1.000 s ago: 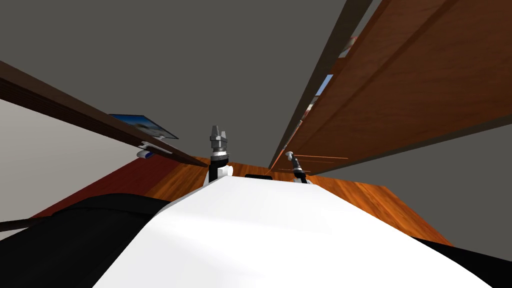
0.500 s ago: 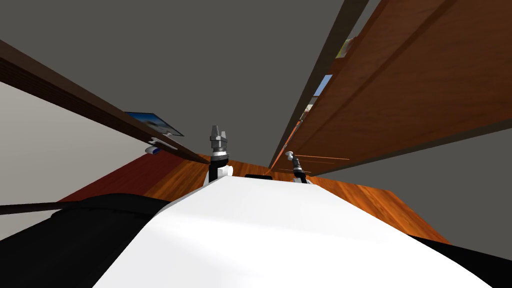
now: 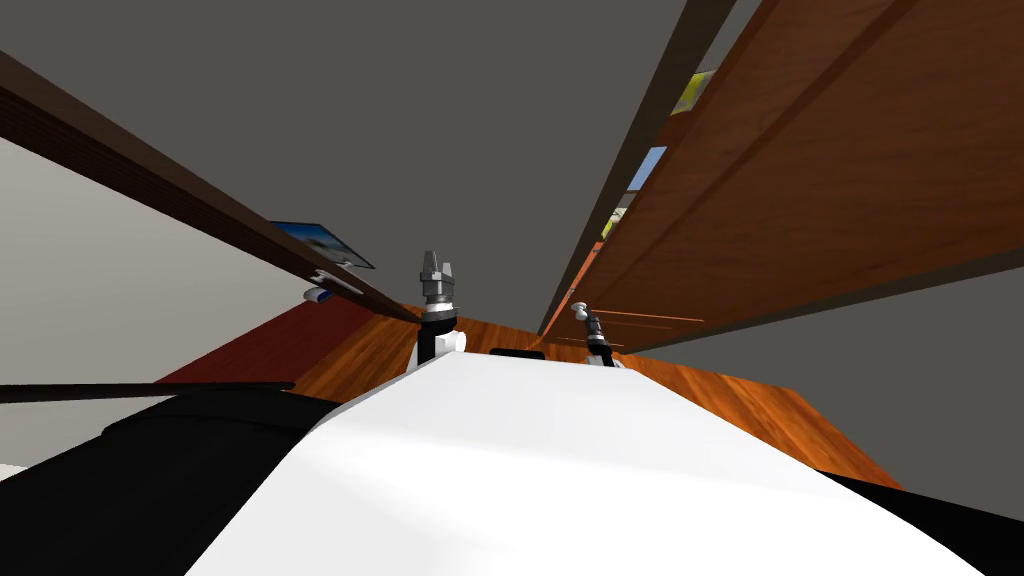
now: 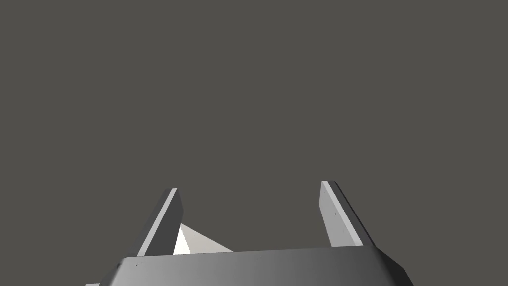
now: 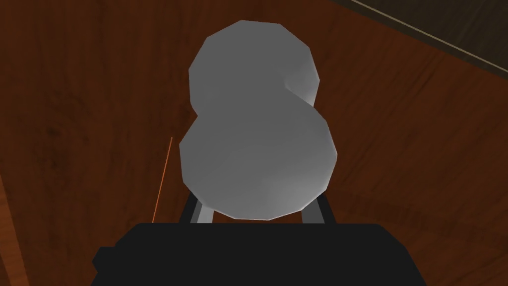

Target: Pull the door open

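While our right claw (image 5: 255, 212) pinched the grey door knob (image 5: 255, 124), its two fingers (image 5: 201, 214) showed as short stubs under the knob's rounded body, one pressed against each side. Dark reddish-brown wood of the door (image 5: 79, 99) lay close behind the knob, with a thin orange line running down it beside the claw.

From the head camera, the door ran as a broad brown slab from the upper right corner down toward the middle of the frame. The knob sat at the slab's lower end, just right of centre, with the right claw on it. Along the door's left edge a dark grey strip (image 3: 640, 150) rose toward the top of the frame, and small yellow and blue patches showed in the narrow gap between the two.

Our left claw (image 3: 437, 265) stood upright just left of centre, well apart from the door. Its fingers were spread wide and held nothing. Orange-brown wooden floor (image 3: 700, 385) lay right of centre, below the door.
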Controlling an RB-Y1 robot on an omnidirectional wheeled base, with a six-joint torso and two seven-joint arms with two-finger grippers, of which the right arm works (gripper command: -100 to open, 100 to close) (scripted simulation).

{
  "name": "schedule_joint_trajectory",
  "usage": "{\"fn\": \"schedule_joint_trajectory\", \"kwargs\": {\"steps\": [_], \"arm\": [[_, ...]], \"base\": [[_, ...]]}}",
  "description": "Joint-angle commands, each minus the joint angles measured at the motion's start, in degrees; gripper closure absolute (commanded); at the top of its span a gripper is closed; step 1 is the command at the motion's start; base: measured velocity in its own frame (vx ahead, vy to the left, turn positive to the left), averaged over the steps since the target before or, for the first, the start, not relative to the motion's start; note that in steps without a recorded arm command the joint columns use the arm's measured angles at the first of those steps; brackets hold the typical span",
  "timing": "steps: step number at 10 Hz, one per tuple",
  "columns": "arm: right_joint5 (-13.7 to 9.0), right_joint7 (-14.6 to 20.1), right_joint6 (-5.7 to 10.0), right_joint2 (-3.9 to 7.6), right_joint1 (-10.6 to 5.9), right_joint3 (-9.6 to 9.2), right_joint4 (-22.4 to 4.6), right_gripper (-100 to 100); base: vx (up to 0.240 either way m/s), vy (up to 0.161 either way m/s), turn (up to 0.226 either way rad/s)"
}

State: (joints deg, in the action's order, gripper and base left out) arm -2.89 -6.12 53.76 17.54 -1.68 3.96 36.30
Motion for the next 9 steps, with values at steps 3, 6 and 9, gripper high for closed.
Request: {"fn": "schedule_joint_trajectory", "kwargs": {"steps": [3, 6, 9], "arm": [[-1.8, 5.61, -0.22, -1.18, -0.17, -1.66, 0.27, 100], [-2.85, 8.16, -0.39, -1.19, -0.22, -1.97, 0.33, 100], [-4.95, 12.73, -0.75, -1.2, -0.33, -2.6, 0.44, 100]], "base": [[-0.056, -0.019, 0.066], [-0.047, -0.03, 0.061], [-0.045, -0.026, 0.071]]}}
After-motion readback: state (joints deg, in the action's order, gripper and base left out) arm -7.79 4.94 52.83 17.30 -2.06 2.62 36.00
